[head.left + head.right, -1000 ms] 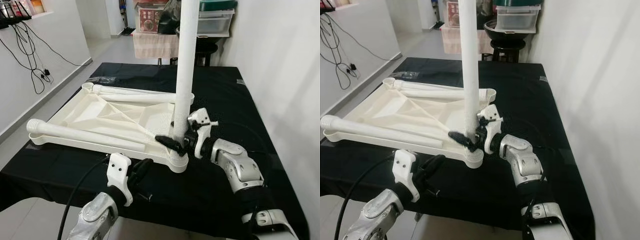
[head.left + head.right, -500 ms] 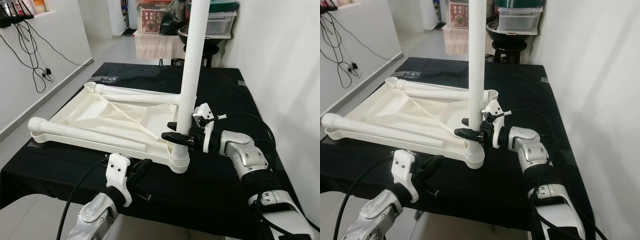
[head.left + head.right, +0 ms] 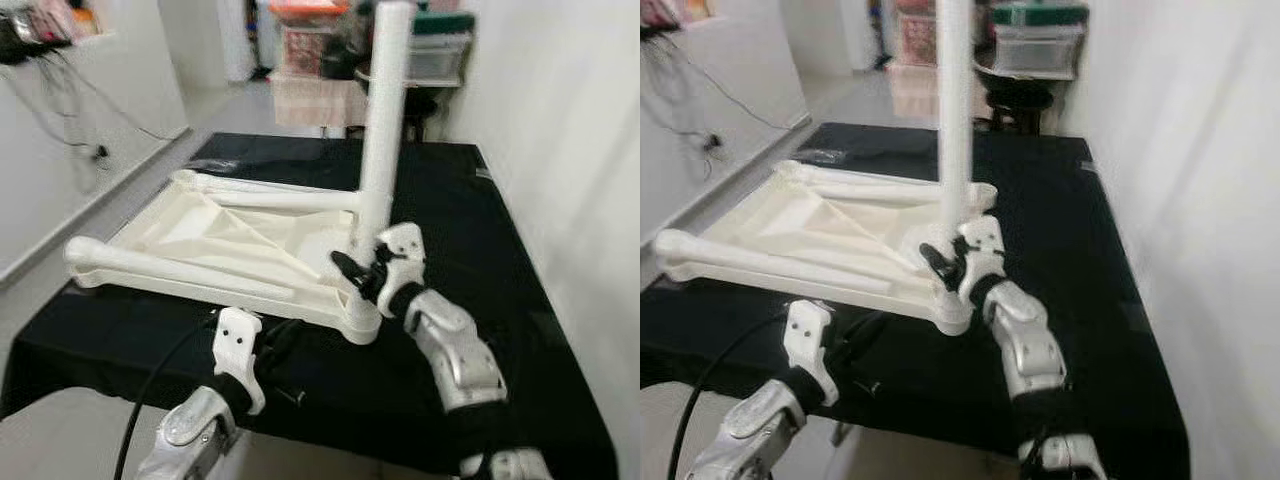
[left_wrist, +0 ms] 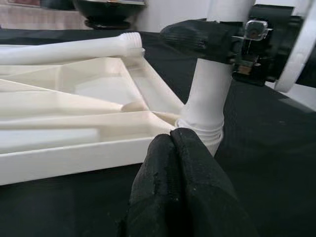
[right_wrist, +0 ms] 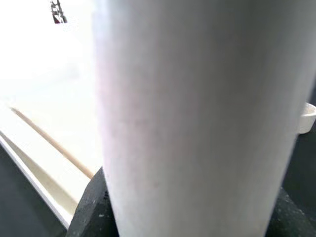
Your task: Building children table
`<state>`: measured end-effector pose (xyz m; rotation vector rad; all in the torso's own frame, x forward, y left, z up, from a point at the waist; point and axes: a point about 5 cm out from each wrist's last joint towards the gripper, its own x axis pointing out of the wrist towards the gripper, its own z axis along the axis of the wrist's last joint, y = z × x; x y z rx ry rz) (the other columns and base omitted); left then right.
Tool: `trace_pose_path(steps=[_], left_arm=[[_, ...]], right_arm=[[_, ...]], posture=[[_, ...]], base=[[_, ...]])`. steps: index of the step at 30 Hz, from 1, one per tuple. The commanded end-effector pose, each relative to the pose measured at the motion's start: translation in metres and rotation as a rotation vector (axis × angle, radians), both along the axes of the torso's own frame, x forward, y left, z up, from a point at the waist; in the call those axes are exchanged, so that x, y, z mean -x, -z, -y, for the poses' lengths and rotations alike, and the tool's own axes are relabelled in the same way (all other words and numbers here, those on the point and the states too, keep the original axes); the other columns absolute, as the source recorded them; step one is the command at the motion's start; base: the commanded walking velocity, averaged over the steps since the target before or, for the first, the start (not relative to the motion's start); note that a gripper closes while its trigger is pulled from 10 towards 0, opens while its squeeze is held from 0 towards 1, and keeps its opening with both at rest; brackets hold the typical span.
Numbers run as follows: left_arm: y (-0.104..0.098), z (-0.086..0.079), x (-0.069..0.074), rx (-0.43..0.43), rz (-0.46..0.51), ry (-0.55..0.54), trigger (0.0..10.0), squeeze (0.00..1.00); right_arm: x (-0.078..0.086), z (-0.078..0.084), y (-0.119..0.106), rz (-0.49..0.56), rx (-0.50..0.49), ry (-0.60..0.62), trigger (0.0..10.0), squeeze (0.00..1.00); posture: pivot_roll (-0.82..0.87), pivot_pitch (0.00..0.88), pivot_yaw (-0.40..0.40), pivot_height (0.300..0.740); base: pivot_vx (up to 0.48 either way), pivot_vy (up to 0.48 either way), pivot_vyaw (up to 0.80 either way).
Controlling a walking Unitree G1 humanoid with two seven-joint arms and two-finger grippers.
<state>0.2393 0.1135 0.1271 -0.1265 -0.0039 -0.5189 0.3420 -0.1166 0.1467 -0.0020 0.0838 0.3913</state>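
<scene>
An upturned white tabletop (image 3: 210, 235) of a children's table lies on a black-covered table (image 3: 480, 230), reaching from that table's left edge toward its middle, with three loose white legs lying on it: one (image 3: 170, 268) along its near edge and two (image 3: 270, 195) along its far edge. At the tabletop's near right corner a fourth leg (image 3: 380, 140) stands upright in its socket (image 3: 362, 322), long axis vertical. The right gripper (image 3: 362, 268) is clamped on this upright leg low down, just above the socket, its black fingers wrapped round the shaft from the right side. The left gripper (image 4: 180, 187) sits near the covered table's front edge, its fingers pressed together on nothing, pointing at the socket just ahead. The right arm is clearly the one placed to twist or press the leg home along its vertical axis; judging by the threaded collar in the left wrist view, seating is probably not finished.
</scene>
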Motion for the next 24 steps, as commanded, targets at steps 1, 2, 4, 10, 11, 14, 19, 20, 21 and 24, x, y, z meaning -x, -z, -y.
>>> trace_pose_path(steps=[1,2,4,10,11,14,19,20,21,24], left_arm=[[0.003,-0.001,-0.002,0.002,-0.020,0.006,10.0,0.00],[0.004,-0.001,-0.003,0.003,-0.020,0.007,10.0,0.00],[0.004,-0.001,-0.003,0.004,-0.020,0.005,10.0,0.00],[0.004,0.001,-0.004,0.002,-0.019,0.002,10.0,0.00],[0.005,0.002,-0.005,0.002,-0.021,0.005,10.0,0.00],[0.006,0.003,-0.005,0.002,-0.025,0.012,10.0,0.00],[0.007,0.004,-0.005,0.001,-0.026,0.013,10.0,0.00],[0.007,0.004,-0.005,0.001,-0.027,0.012,10.0,0.00],[0.008,0.005,-0.005,0.000,-0.027,0.012,10.0,0.00],[0.008,0.005,-0.005,0.000,-0.028,0.012,10.0,0.00]], right_arm=[[0.004,0.009,0.035,-0.157,0.048,0.022,0.0,0.00],[0.002,0.007,0.033,-0.146,0.071,0.000,0.0,0.00],[0.002,0.005,0.032,-0.132,0.085,-0.019,0.0,0.00],[0.003,0.000,0.029,-0.146,0.046,-0.103,10.0,0.62],[0.002,-0.004,0.024,-0.150,-0.001,-0.210,10.0,1.00],[0.001,-0.009,0.003,-0.102,-0.083,-0.407,10.0,1.00],[0.002,-0.006,-0.024,-0.023,-0.094,-0.675,10.0,1.00],[0.001,-0.004,-0.028,-0.015,-0.078,-0.721,10.0,0.98],[-0.002,-0.002,-0.030,-0.010,-0.058,-0.745,10.0,0.00],[-0.008,0.002,-0.034,-0.016,-0.027,-0.803,10.0,0.00]], posture=[[-0.01,0.000,-0.006,0.740],[-0.02,0.000,-0.003,0.740],[-0.02,0.000,-0.004,0.740],[-0.01,0.000,-0.005,0.740],[-0.01,0.000,-0.007,0.740],[-0.01,0.000,-0.013,0.740],[0.00,0.000,-0.021,0.740],[0.00,0.000,-0.021,0.740],[0.01,0.000,-0.023,0.740],[0.01,0.000,-0.024,0.740]], base=[[0.000,0.000,0.00],[0.000,0.000,0.00],[0.000,0.000,0.00],[0.000,0.000,0.00],[0.000,0.000,0.00],[0.000,0.000,0.00],[0.000,0.000,0.00],[0.000,0.000,0.00],[0.000,0.000,0.00],[0.000,0.000,0.00]])
